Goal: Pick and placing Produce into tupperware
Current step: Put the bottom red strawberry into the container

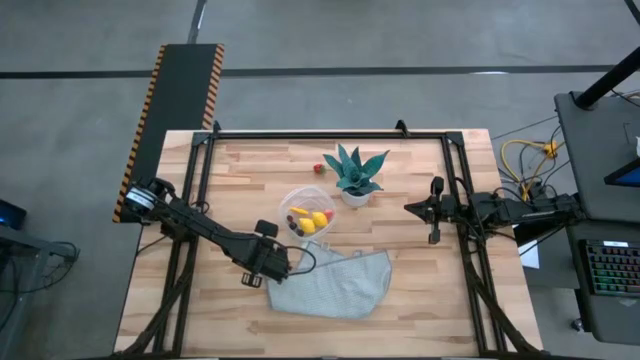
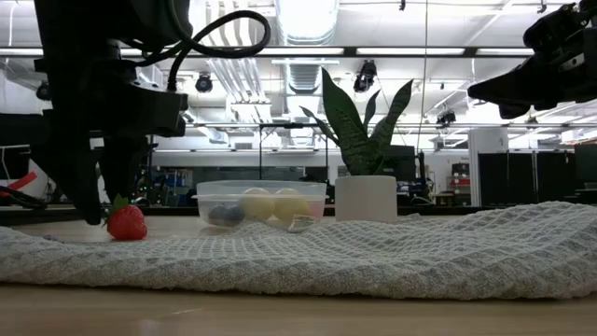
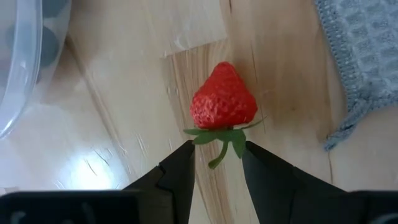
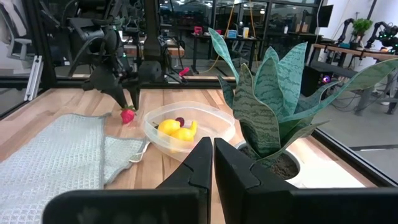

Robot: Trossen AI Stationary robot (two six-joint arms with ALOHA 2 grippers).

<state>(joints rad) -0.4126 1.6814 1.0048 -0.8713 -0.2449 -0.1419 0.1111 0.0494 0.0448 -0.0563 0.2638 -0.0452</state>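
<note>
A red toy strawberry [image 3: 224, 102] lies on the wooden table between the clear round tupperware [image 1: 308, 212] and the grey cloth [image 1: 335, 283]. My left gripper [image 3: 217, 149] is open and low over it, with one fingertip on either side of the green stalk [image 3: 219, 155]. I see no touch. The low view shows the same berry [image 2: 126, 222] beside the dark fingers [image 2: 101, 191]. The tupperware holds yellow lemons [image 4: 174, 129] and dark round pieces [image 2: 224, 215]. A second red berry [image 1: 318, 168] lies by the plant. My right gripper [image 4: 213, 155] is shut and empty, hovering right of the plant.
A teal spiky plant in a white pot [image 1: 355, 178] stands just beyond the tupperware, toward the table's far side. The grey knitted cloth [image 2: 373, 252] is spread along the near edge, close to the left gripper. A black frame [image 1: 330, 133] rims the table.
</note>
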